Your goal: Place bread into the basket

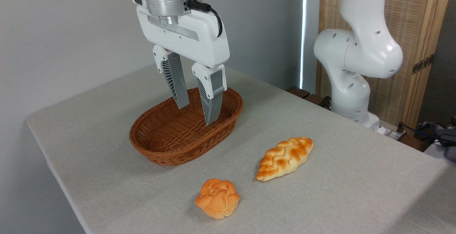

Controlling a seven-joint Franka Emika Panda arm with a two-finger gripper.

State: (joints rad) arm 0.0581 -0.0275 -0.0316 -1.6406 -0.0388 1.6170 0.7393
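Basket [167, 152] holding nothing, spread claw [197, 115] above, bread [217, 198] outside on table [338, 191].

A table [338, 162] covered with a plain pale grey cloth fills most of the view, with 1 of its rounded corners visible at the left. 1 long braided loaf [284, 158] lies on the cloth right of centre, golden on top with pale sides and pointed ends, set diagonally. A grey wall [71, 31] stands behind the table. At the upper right stands a wooden-framed screen [416, 41] with a woven panel and a metal hinge [423, 64]. At the far right edge lie a black cable [409, 129] and a dark bundle [440, 136], not identifiable.
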